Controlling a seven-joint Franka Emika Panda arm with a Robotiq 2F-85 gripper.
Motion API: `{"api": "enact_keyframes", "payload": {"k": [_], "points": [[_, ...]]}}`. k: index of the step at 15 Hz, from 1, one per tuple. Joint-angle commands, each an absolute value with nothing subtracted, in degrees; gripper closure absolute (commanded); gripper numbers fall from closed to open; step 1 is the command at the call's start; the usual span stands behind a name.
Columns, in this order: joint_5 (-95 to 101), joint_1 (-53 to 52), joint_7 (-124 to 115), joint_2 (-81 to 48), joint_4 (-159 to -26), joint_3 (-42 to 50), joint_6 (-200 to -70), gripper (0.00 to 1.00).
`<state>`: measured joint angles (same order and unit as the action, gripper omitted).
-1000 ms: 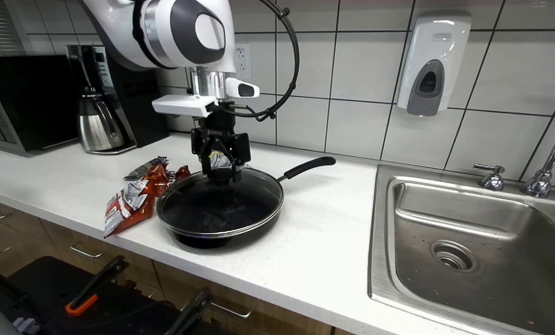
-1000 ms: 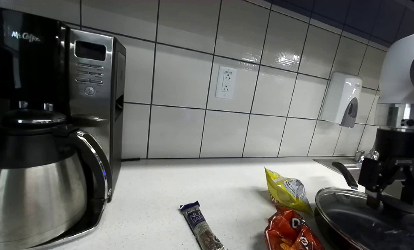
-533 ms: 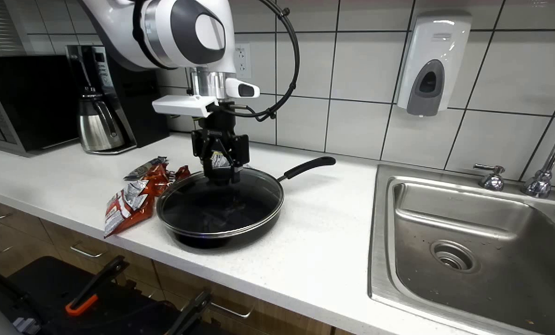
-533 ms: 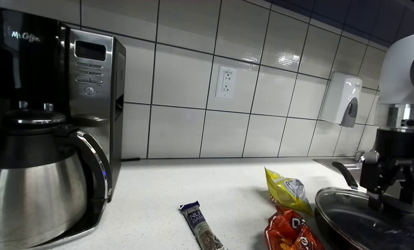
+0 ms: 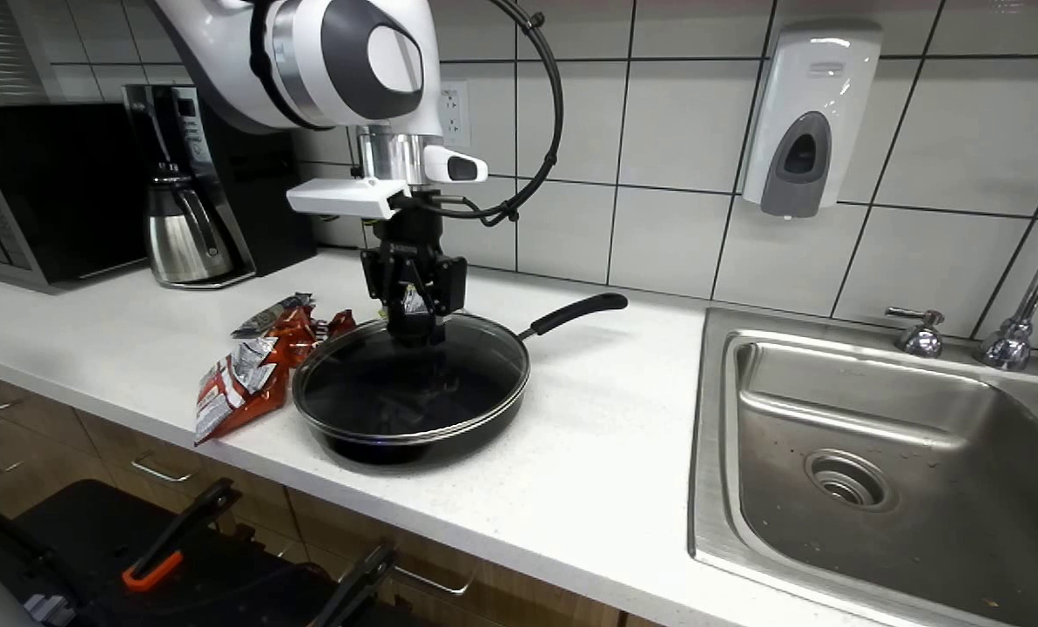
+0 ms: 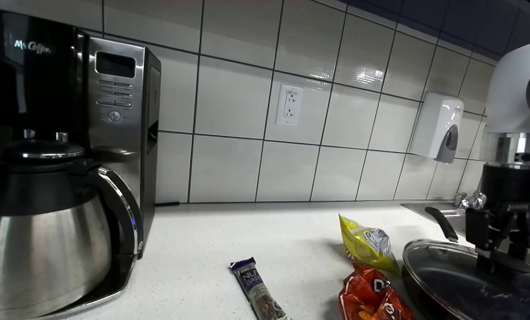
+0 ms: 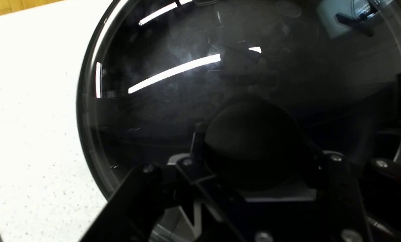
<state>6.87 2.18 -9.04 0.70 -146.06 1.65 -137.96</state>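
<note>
A glass lid [image 5: 380,383] with a metal rim lies on a black frying pan [image 5: 423,455], whose black handle [image 5: 576,313] points toward the wall. My gripper [image 5: 417,331] comes straight down over the lid. In the wrist view the round black lid knob [image 7: 251,144] sits between the two fingers, one against each side, with no gap that I can make out. The same knob [image 6: 512,262] shows between the fingertips in an exterior view. Dark parts on dark glass leave the exact contact hard to see. The lid rests on the pan's rim.
Beside the pan lie a red chip bag [image 5: 245,387], a yellow bag [image 6: 366,243] and a nut bar [image 6: 260,289]. A coffee maker [image 6: 118,129] stands against the tiled wall. A steel sink [image 5: 700,453] is set into the counter, with a soap dispenser [image 5: 819,87] above.
The jaws have drawn together around the knob, and the fingertips stand nearer each other than a second ago. The arm hardly moved; the lid seems to have shifted very slightly.
</note>
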Motion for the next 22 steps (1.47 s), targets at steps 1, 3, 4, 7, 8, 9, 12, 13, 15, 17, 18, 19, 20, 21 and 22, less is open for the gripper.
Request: {"api": "enact_keyframes", "payload": {"k": [1,3,4,7,8,9,12,13,15,17,18,19,20,21,22], "points": [[8.45,2.37,-10.98,2.98,-145.81,1.93,-136.8,0.61],[8.19,2.55,-10.51,3.84,-145.74,2.21,-136.37,0.61],[8.34,2.6,-10.64,4.19,-145.8,2.29,-136.46,0.61],[8.11,2.77,-10.37,5.41,-145.83,2.52,-136.57,0.61],[8.15,2.85,-10.45,5.72,-145.77,2.58,-136.64,0.61],[8.09,2.94,-10.43,6.1,-145.7,2.65,-136.61,0.61],[8.2,3.11,-10.24,7.21,-145.73,2.78,-136.76,0.61],[8.19,3.16,-10.21,7.49,-145.75,2.79,-136.83,0.61],[8.26,3.28,-10.29,8.2,-145.86,2.8,-136.99,0.61],[8.58,3.45,-10.59,8.82,-145.96,2.72,-137.18,0.61],[8.69,3.58,-10.73,9.12,-145.97,2.71,-137.2,0.61],[8.73,3.76,-10.85,9.44,-146.0,2.77,-137.21,0.61],[8.84,4.0,-11.0,9.67,-146.06,2.84,-137.27,0.61],[8.85,4.27,-11.08,9.86,-146.05,2.95,-137.22,0.61],[8.79,4.56,-11.11,10.03,-146.07,3.08,-137.19,0.61]]}}
